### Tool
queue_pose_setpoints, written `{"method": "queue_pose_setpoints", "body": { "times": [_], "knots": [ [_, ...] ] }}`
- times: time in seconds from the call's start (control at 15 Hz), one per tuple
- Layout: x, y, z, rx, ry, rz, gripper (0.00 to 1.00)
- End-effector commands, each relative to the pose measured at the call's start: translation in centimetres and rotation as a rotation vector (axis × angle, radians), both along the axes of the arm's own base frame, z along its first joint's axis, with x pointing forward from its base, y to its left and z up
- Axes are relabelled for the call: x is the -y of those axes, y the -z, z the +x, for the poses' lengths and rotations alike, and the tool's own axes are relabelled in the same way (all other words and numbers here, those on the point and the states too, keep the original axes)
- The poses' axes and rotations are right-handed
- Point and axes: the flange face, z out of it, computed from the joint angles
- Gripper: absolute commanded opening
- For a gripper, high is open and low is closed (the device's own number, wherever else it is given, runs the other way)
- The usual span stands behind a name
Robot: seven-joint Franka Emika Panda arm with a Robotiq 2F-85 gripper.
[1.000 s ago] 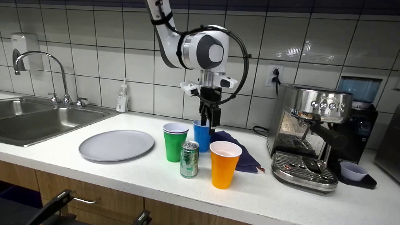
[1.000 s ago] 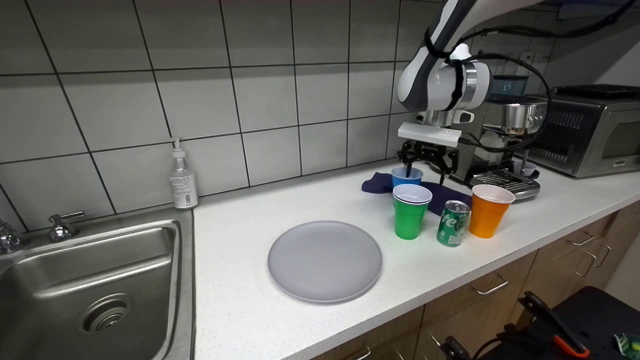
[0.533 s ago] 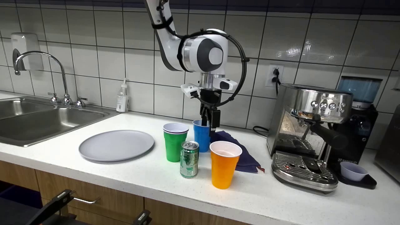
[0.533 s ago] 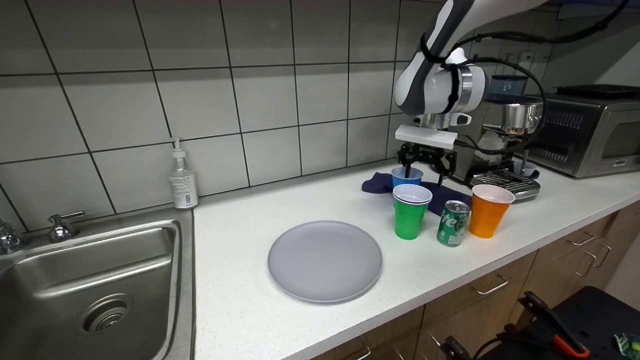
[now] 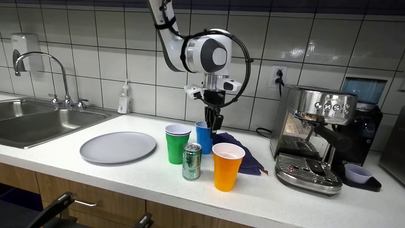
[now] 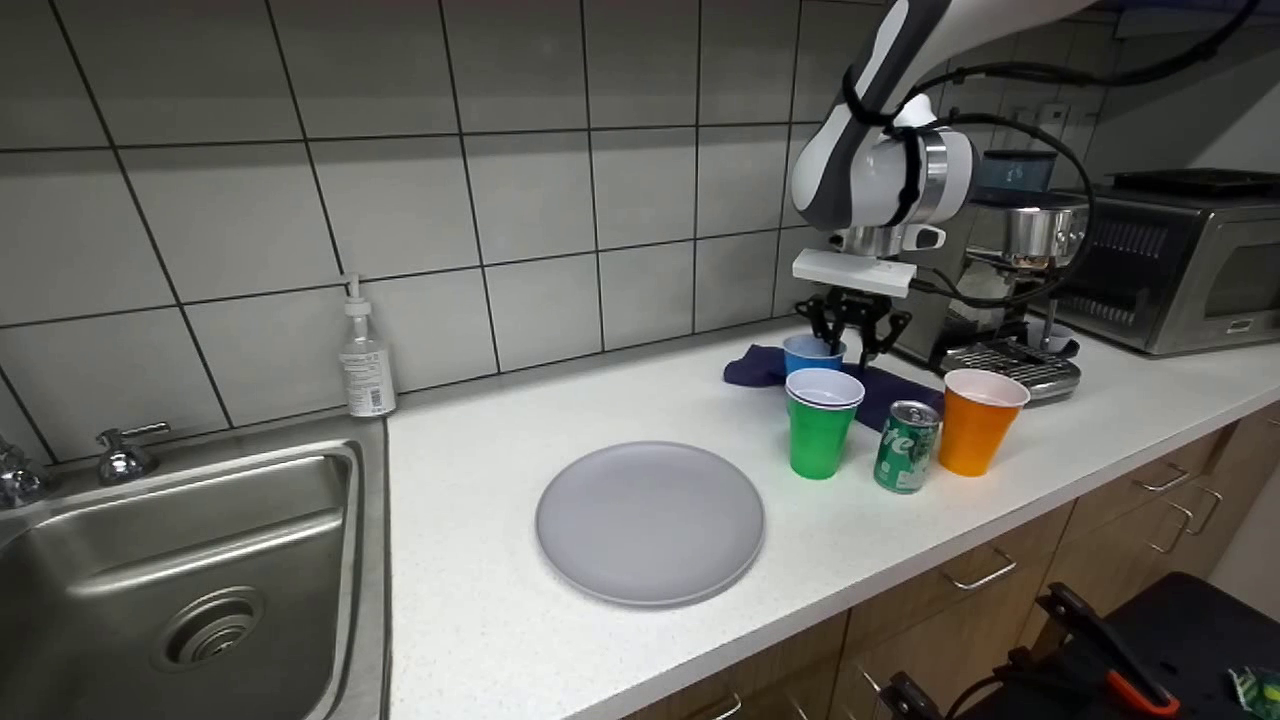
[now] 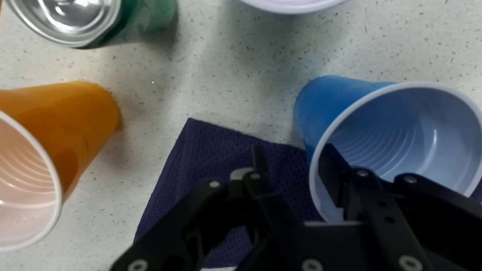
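Blue cup (image 7: 399, 128) upright on a white counter (image 6: 470, 580), a black gripper (image 7: 295, 158) parted about its rim.

The wrist view shows the fingers spread, one inside the cup and one outside; a gap separates the outer finger from the cup's wall, while contact of the inner finger cannot be told. A dark cloth (image 7: 214, 162) lies just beside the cup, below the outer finger. Near these, in both exterior views, stand a green cup (image 6: 820, 440) and an orange cup (image 5: 226, 174), with a green can (image 6: 905, 450) between them. Farther out, a grey plate (image 6: 650, 520) lies flat between the green cup and the metal sink (image 6: 372, 520); an espresso machine (image 5: 316, 106) stands beyond the cloth.
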Motion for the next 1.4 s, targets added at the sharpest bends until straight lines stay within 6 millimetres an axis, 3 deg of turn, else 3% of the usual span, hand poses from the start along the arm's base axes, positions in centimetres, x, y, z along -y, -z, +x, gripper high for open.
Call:
{"method": "queue_pose_setpoints", "body": {
  "times": [0.0,0.07,0.13,0.8,1.33],
  "knots": [
    [0.0,-0.3,0.6,-0.008,0.014,-0.019,0.12],
    [0.0,-0.3,0.6,-0.008,0.014,-0.019,0.03],
    [0.0,-0.3,0.6,-0.007,0.014,-0.019,0.0],
    [0.1,-0.7,0.9,0.013,0.011,-0.025,0.01],
    [0.3,-2.1,0.6,0.095,-0.02,-0.056,0.01]
  ]
}}
